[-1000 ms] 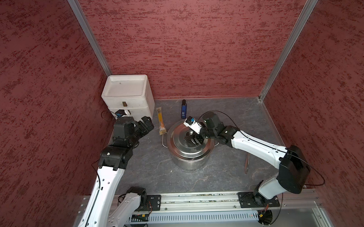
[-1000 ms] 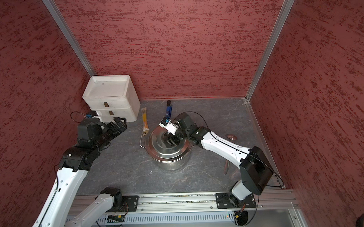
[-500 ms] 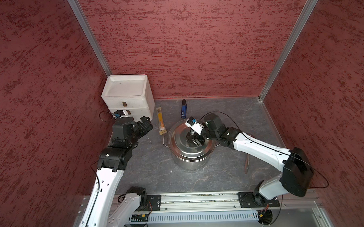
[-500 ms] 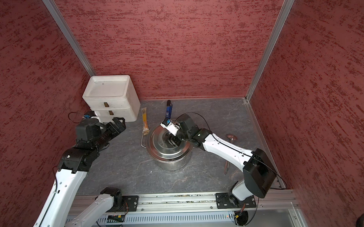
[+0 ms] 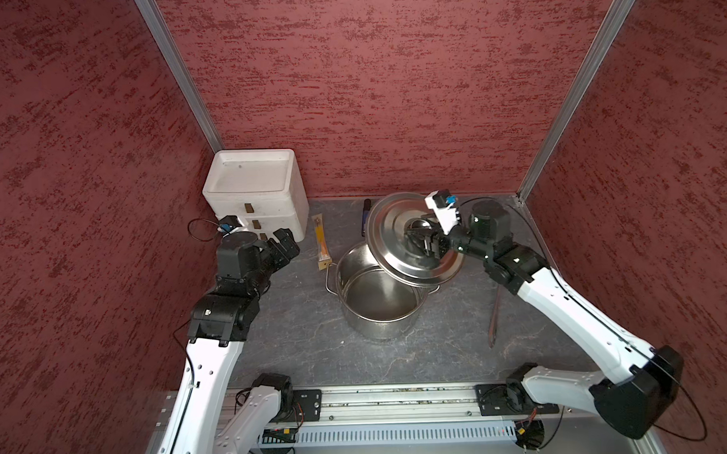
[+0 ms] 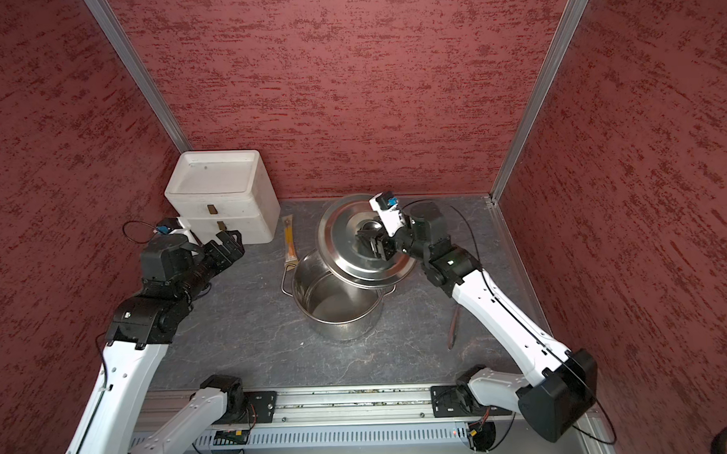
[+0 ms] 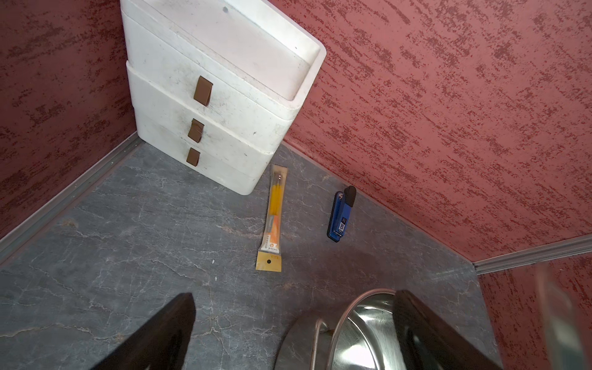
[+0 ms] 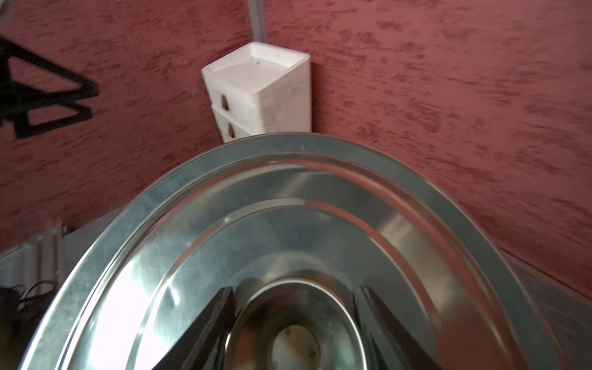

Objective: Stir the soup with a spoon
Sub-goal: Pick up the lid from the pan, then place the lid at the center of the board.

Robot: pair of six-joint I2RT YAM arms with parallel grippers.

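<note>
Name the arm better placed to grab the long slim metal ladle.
Probably right: the ladle lies beside that arm, across the steel stockpot from the open left gripper. The right gripper must first set down the round steel lid it holds.

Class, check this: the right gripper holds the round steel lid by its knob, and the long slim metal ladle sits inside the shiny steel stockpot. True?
No. The long slim metal ladle lies on the grey tabletop beside the shiny steel stockpot, not inside it; both top views show this.
</note>
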